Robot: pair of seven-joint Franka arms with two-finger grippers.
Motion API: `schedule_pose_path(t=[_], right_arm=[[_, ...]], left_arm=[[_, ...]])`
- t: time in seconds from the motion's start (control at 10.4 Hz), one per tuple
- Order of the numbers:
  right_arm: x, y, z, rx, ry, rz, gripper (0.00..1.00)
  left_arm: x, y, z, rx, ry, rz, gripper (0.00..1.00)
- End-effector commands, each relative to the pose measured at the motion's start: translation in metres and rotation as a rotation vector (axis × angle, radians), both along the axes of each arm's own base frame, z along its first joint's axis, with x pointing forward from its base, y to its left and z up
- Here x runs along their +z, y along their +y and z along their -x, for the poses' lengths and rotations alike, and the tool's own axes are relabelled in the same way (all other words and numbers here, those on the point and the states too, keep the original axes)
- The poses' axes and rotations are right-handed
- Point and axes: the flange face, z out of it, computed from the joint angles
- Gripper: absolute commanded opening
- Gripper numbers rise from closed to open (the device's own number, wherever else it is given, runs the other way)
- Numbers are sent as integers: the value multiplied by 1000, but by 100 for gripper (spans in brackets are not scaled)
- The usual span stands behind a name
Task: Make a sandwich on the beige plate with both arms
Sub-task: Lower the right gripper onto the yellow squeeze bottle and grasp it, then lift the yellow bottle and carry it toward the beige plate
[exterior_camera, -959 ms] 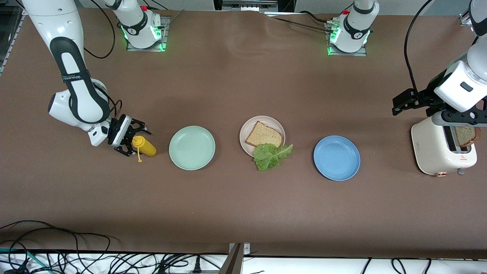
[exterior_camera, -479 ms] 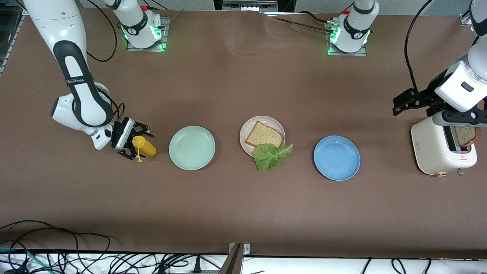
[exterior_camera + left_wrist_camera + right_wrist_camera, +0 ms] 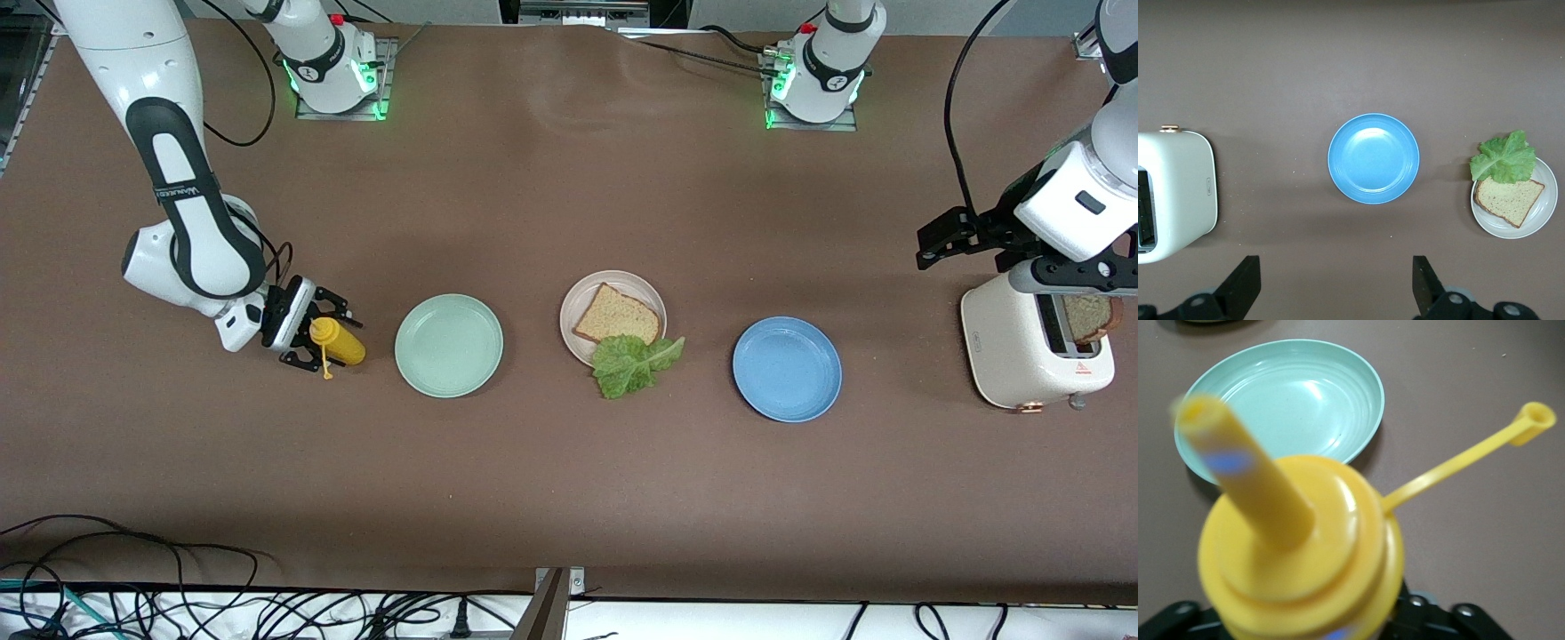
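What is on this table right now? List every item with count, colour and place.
beige plate: one, pale beige, middle of the table.
bread slice: one, brown, on the beige plate.
lettuce leaf: one, green, overhanging the beige plate's rim on the side nearer the front camera.
mint green plate: one, toward the right arm's end.
blue plate: one, toward the left arm's end.
toaster: one, cream, at the left arm's end.
second bread slice: one, brown, in the toaster's slot.
squeeze bottle: one, yellow, standing beside the mint green plate.
right gripper: around the squeeze bottle.
left gripper: open, waiting above the bare table.
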Motion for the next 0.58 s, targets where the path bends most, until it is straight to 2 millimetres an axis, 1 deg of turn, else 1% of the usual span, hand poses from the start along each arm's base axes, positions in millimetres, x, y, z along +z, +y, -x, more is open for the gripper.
schedule_pose_path(t=[0.0,0.1,0.19,0.29,0.38,0.48], right_arm=[[6,1,-13,-19,-22,-21,0],[12,7,-19,-36,-12,-24,0],[17,17,-22,-35,12,-19,0],[24,21,-26,-48,40,2,0],[36,28,-31,-55,61,24,0],[45,39,-34,-63,83,38,0]], left_arm=[[6,-1,1,-26,-5,-10,100],[5,-1,1,-24,-3,-10,100],[5,2,1,-13,-2,-8,100],[6,6,1,-4,-4,-9,100],[5,9,0,3,-3,-9,100],[0,10,-3,8,5,-7,100]])
